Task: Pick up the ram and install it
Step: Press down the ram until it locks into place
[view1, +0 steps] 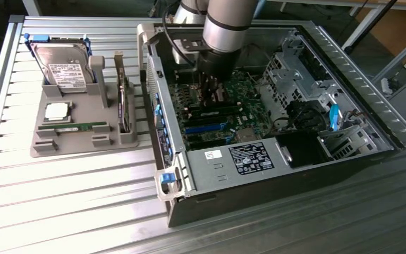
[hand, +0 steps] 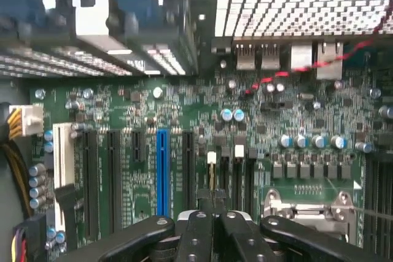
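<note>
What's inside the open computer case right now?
Inside the computer case: the green motherboard, a power supply and the gripper lowered over the board. The arm covers what lies beneath it.

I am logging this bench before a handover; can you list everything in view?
table: one, silver metal slats, under everything
holder: one, grey, on the table at the exterior view's left
hard drive: one, silver, at the holder's far end
CPU chip: one, silver, square, flat on the holder
ram: one, green, lying in the holder's farther slot
expansion card: one, upright on the holder's case side
computer case: one, grey and black, open, beside the holder
motherboard: one, green, inside the case
blue slot: one, on the motherboard
arm: one, grey, reaching into the case
gripper: one, black, shut, above the motherboard
</note>
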{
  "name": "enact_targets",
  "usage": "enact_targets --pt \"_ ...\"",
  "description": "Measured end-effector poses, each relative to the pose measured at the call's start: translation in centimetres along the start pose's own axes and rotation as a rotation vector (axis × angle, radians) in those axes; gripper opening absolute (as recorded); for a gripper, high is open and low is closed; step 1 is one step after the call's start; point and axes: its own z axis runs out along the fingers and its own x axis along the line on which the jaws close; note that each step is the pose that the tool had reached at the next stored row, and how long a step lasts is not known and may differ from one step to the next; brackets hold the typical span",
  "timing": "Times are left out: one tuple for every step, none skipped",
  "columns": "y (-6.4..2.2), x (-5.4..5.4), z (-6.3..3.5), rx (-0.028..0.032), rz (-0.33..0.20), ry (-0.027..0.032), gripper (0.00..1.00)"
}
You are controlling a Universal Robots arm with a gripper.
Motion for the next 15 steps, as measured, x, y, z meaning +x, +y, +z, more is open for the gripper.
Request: enact_targets --pt "-0.35 0.0 -0.01 -0.0001 0.000 0.0000 0.09" --pt "-1.34 0.0 -0.03 -0.0008 0.000 0.0000 0.09" --pt "-1.93 0.0 -0.05 -0.0014 0.000 0.0000 0.09" --pt "-2.63 0.0 -0.08 -0.0017 0.000 0.0001 0.09" --pt "-3.29 0.0 -0.19 -0.0018 0.000 0.0002 0.09" --pt "-3.60 0.0 -0.55 -0.0017 0.000 0.0001 0.09" --pt "-3.81 0.0 -1.01 -0.0017 0.000 0.0004 0.09" --pt "-4.08 0.1 -1.46 -0.0018 0.000 0.0004 0.09" --pt "-4.60 0.1 -1.65 -0.0019 0.000 0.0005 0.09" --pt "-5.21 0.1 -1.80 -0.0025 0.000 0.0009 0.09" --pt "-5.85 0.1 -2.05 -0.0027 0.000 0.0010 0.09" --pt "-6.24 0.1 -2.25 -0.0028 0.000 0.0012 0.09" --pt "-6.42 0.1 -2.37 -0.0027 0.000 0.0013 0.09" --pt "-6.77 0.1 -2.55 -0.0028 0.000 0.0015 0.09" --pt "-7.22 0.2 -2.79 -0.0030 0.000 0.0018 0.09"
